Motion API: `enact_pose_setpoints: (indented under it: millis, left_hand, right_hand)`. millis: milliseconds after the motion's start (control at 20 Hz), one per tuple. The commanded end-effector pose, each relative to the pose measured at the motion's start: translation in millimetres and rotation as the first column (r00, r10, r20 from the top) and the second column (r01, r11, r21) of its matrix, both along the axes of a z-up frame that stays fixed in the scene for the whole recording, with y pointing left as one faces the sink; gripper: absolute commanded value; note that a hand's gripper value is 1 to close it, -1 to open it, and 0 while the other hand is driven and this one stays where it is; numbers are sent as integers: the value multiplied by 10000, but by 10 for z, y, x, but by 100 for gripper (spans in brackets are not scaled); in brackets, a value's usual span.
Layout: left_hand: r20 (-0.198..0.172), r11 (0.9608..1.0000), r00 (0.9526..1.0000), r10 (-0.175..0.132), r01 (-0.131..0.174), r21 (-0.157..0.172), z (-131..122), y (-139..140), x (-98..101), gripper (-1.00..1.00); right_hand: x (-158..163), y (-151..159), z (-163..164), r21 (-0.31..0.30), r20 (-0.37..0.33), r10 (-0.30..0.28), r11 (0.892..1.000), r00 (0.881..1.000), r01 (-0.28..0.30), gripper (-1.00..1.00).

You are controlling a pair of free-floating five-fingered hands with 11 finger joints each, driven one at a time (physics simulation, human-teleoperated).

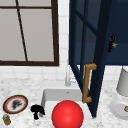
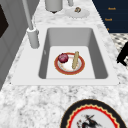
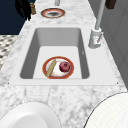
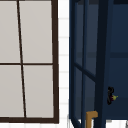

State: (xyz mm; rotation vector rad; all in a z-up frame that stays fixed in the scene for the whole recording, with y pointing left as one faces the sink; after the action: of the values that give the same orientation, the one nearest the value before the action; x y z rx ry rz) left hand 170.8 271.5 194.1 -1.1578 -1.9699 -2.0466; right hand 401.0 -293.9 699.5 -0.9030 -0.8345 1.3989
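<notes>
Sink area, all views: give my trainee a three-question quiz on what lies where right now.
1. True or false: the red-rimmed round plate in the grey sink basin is bare.
2. Which lies on that plate beside the dark red round fruit? A: a tan stick-shaped loaf; B: a fork; C: a sponge.
3. Fill in: seen from the front, the left hand is at the sink's ____ edge.
Key: 1 false; 2 A; 3 left.
</notes>
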Motion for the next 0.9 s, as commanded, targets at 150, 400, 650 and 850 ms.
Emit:
enact_pose_setpoints:
  millis: [150, 400, 650, 850]
  left_hand:
    - [0, 10000, 10000, 0, 0, 0, 0, 0, 0, 0]
    - [0, 10000, 10000, 0, 0, 0, 0, 0, 0, 0]
    - [0, 10000, 10000, 0, 0, 0, 0, 0, 0, 0]
    - [0, 10000, 10000, 0, 0, 0, 0, 0, 0, 0]
  right_hand:
    - [-556, -152, 104, 252, 125, -90, 9996, 9999, 87, 100]
    - [-967, -267, 142, 317, 138, 1, 9995, 9999, -5, 100]
    - [-1371, -342, 9, 130, 50, 3, 9999, 10000, -3, 100]
    - [-1681, -354, -170, 62, 121, 0, 10000, 9999, -1, 100]
